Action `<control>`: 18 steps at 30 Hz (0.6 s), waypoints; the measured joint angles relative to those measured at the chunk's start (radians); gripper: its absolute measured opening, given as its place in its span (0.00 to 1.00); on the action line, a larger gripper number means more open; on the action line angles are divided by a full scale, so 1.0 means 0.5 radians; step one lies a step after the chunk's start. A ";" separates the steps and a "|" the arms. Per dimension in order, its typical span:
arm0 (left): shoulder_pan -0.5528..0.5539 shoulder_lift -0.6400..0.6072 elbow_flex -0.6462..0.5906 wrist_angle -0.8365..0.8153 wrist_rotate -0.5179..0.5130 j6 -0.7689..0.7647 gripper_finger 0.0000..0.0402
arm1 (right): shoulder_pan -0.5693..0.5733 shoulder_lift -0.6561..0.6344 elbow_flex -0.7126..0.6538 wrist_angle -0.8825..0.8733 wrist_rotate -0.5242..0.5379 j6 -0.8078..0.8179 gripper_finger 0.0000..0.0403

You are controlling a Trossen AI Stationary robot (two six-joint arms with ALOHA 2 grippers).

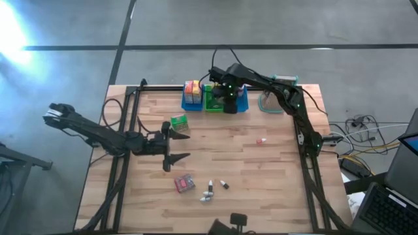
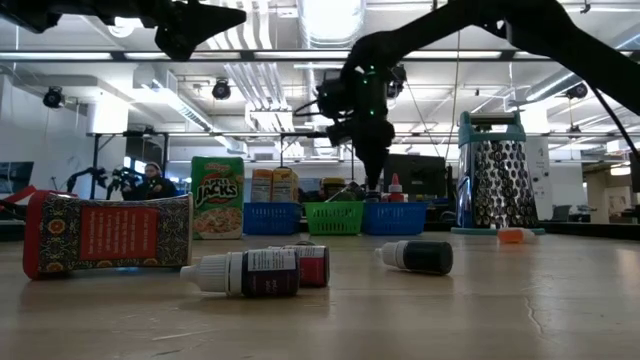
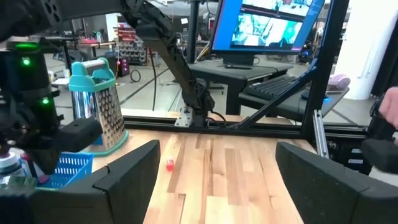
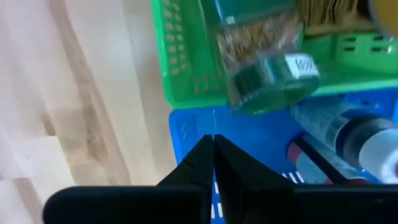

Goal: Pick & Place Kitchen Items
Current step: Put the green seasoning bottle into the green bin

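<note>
Over the blue bin [image 4: 186, 134] at the table's back edge, the right gripper [image 4: 213, 163] hung closed and empty. Bottles [image 4: 348, 134] lay in that bin just beside its fingertips. Left gripper [image 1: 175, 145] waited open mid-table near the green box [image 1: 179, 121].

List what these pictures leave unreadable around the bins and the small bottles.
- Blue bin: high view, right gripper covers its contents.
- Small bottles: high view, too small to read labels.
- Green bin: right wrist view, cut off by the edge; the jar inside is blurred.
</note>
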 joint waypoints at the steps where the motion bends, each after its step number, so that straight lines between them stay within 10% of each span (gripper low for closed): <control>1: 0.000 -0.007 0.000 -0.011 0.000 -0.003 0.81 | -0.005 0.000 -0.021 0.002 0.005 0.005 0.02; 18: 0.000 -0.005 0.000 -0.025 -0.001 0.055 0.81 | -0.084 -0.144 -0.059 -0.187 -0.330 -0.154 0.13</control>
